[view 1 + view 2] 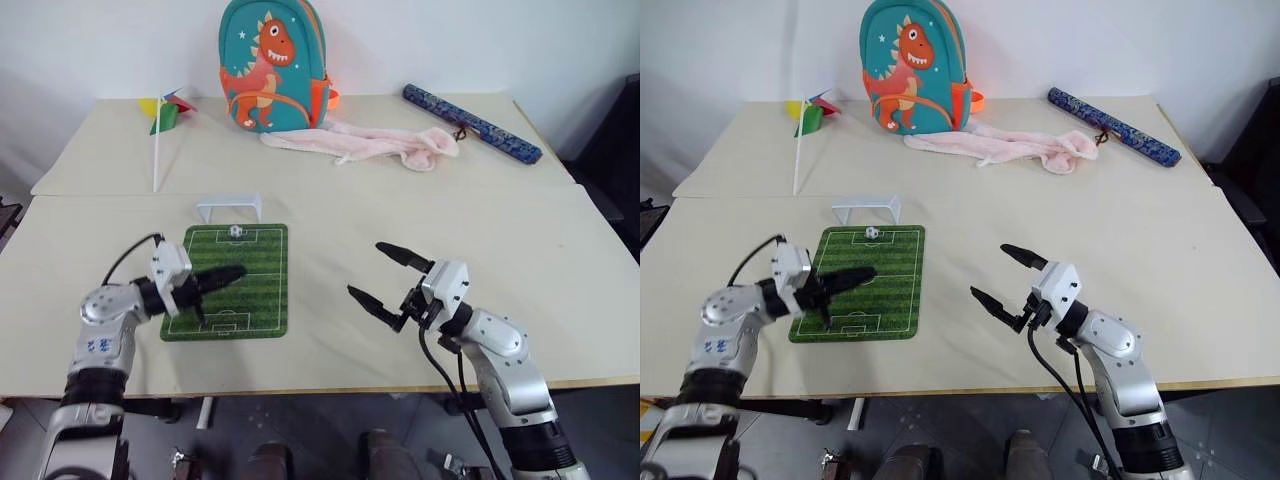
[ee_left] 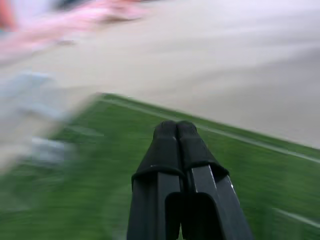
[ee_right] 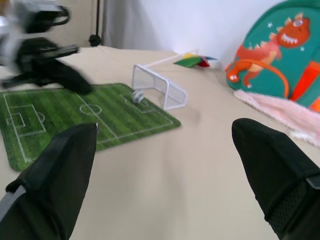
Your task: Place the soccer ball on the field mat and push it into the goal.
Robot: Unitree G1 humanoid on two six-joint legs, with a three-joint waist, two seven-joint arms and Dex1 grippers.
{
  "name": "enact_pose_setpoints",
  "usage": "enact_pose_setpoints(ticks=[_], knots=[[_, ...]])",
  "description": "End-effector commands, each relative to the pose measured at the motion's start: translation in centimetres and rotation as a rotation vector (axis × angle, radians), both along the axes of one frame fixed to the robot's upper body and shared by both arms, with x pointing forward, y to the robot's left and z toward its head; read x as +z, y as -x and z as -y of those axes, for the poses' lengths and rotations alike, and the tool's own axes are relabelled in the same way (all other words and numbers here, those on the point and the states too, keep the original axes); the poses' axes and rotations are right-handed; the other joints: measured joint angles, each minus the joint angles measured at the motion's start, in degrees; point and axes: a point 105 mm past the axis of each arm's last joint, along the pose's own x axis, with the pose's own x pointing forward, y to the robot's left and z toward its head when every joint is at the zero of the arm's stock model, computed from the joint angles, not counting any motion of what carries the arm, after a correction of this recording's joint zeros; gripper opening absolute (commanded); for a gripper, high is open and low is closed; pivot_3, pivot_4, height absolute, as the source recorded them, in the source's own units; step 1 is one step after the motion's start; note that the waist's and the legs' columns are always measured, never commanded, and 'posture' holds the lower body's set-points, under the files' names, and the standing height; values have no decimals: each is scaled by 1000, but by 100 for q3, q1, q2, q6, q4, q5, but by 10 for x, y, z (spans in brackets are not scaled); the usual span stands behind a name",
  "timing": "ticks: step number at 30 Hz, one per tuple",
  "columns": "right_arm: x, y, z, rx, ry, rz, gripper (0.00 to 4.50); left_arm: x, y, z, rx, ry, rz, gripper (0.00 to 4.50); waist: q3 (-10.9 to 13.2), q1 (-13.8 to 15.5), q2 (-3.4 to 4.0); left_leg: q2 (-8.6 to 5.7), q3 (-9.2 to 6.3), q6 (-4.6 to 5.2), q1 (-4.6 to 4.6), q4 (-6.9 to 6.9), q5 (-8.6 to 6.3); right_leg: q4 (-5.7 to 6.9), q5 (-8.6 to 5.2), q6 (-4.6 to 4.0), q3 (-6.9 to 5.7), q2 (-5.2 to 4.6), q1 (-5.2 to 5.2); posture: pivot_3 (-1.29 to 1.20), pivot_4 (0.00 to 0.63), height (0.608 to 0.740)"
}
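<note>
The green field mat (image 1: 262, 300) lies flat on the table, left of centre. The tiny soccer ball (image 1: 236, 231) rests on the mat's far end, just in front of the white goal (image 1: 229, 207), which stands off the mat's far edge. My left gripper (image 1: 236, 272) is shut and empty, reaching level over the middle of the mat, a short way short of the ball. Its closed fingertips (image 2: 175, 129) show above the green. To the right of the mat, my right gripper (image 1: 365, 268) hangs over bare table, open, with nothing between its fingers. The right wrist view shows the ball (image 3: 137, 95) at the goal (image 3: 160, 86) mouth.
A teal dinosaur backpack (image 1: 272, 65) stands at the back of the table, with a pink cloth (image 1: 365, 143) beside it and a long blue patterned case (image 1: 470, 122) to the right. A pinwheel on a white stick (image 1: 160, 125) lies at the back left.
</note>
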Motion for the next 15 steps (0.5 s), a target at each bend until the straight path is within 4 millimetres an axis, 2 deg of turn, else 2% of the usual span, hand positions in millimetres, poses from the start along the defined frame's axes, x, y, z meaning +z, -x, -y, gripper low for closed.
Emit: enact_pose_setpoints(ticks=[1,4,9,11,15], knots=[[14,3,4,0,-13,63,4500,30,10,-20,37,14,55,18,0,26,0,1,0,-2,0,2,1,0,0,-1,0,1,0,0,150,740],[14,-1,12,15,2,67,4500,31,31,-70,195,-71,37,18,0,7,0,2,3,-4,4,9,2,-7,0,-1,6,0,1,0,150,740],[10,4,15,103,50,53,4500,31,55,-114,359,-121,28,18,2,72,3,7,4,-3,10,-2,1,-10,-3,-5,7,0,1,0,150,740],[8,9,16,139,66,53,4500,35,57,-122,412,-115,49,18,2,108,3,7,-4,-2,5,0,1,-14,-3,-6,4,-3,2,0,150,740],[8,10,19,160,56,46,4500,35,60,-126,441,-122,83,18,2,130,2,1,-4,1,5,3,0,-21,-2,-5,4,-4,7,0,150,740]])
